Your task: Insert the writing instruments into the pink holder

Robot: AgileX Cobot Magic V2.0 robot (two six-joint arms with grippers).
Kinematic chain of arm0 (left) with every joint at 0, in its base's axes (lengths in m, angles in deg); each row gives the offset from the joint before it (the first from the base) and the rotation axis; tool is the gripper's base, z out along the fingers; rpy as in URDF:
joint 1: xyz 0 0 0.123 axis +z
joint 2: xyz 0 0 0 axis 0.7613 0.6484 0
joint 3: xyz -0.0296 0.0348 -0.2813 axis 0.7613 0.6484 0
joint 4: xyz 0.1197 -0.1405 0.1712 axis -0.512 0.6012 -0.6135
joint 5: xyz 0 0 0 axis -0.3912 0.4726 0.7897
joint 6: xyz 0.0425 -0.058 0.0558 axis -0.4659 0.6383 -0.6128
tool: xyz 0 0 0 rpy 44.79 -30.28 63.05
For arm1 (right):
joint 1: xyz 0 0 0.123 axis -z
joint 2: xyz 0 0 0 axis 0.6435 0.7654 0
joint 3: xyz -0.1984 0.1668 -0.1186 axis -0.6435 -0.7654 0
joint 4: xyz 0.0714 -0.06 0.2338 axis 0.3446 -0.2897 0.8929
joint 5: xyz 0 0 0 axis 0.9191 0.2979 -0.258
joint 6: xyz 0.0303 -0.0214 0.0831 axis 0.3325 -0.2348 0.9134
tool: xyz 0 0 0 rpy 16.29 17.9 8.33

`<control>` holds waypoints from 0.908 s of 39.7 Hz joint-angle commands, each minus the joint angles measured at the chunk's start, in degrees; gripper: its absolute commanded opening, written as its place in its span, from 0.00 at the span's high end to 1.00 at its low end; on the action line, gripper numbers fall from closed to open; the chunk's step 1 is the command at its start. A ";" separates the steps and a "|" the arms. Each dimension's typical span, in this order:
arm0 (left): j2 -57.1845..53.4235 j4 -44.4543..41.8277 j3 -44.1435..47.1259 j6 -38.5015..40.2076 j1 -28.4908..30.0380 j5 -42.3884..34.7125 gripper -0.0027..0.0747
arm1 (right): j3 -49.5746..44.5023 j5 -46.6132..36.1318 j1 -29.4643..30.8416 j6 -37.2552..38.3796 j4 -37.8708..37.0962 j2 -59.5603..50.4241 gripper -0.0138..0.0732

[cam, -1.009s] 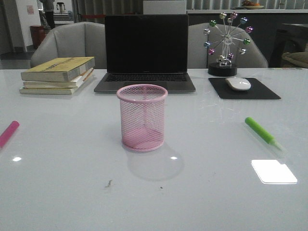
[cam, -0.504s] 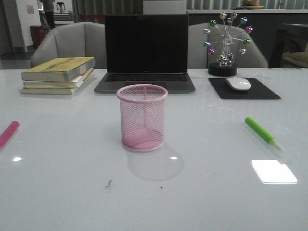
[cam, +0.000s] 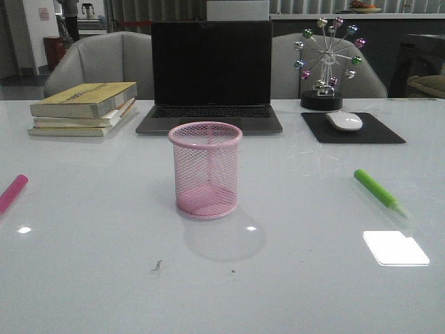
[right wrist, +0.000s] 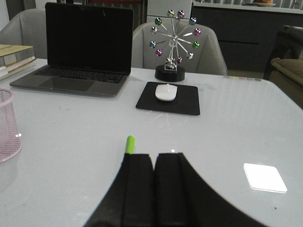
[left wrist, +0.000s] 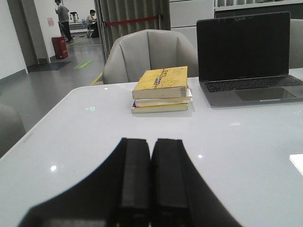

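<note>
Pink holder [cam: 205,170] upright mid-frame on counter [cam: 104,243], empty, pink pen [cam: 12,193] cut off at left edge, green pen [cam: 379,192] lower right, cap hard to make out, my left hand [left wrist: 150,182] and right hand [right wrist: 154,187] both pressed together, right hand hiding most of green pen.

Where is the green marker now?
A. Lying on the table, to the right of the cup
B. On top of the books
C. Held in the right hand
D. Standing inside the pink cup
A: the green marker lies flat on the table, apart from the empty pink cup.

left end effector [left wrist: 150,189]: fingers pressed together | right end effector [right wrist: 154,189]: same
</note>
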 commanded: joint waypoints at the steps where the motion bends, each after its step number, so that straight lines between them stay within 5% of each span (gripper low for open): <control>1: -1.15 0.56 0.23 0.74 0.14 -5.25 0.85 | -0.06 -7.57 0.24 -0.60 -0.08 -0.79 0.77; 11: -1.15 0.70 0.23 0.74 0.14 -10.07 0.85 | -0.06 -9.91 0.17 -0.54 -0.08 -0.79 0.77; 18: -1.15 0.70 -2.47 0.74 0.14 -11.14 0.85 | 1.97 -19.74 0.17 1.55 1.23 -0.79 0.77; 27: 2.64 -3.06 -18.04 0.74 0.14 -6.37 0.85 | 16.76 -6.94 0.17 1.49 -3.16 1.94 0.77; 36: 17.51 -3.49 -30.46 0.74 0.14 -5.11 0.85 | 27.90 -4.28 0.17 1.49 -6.52 14.84 0.77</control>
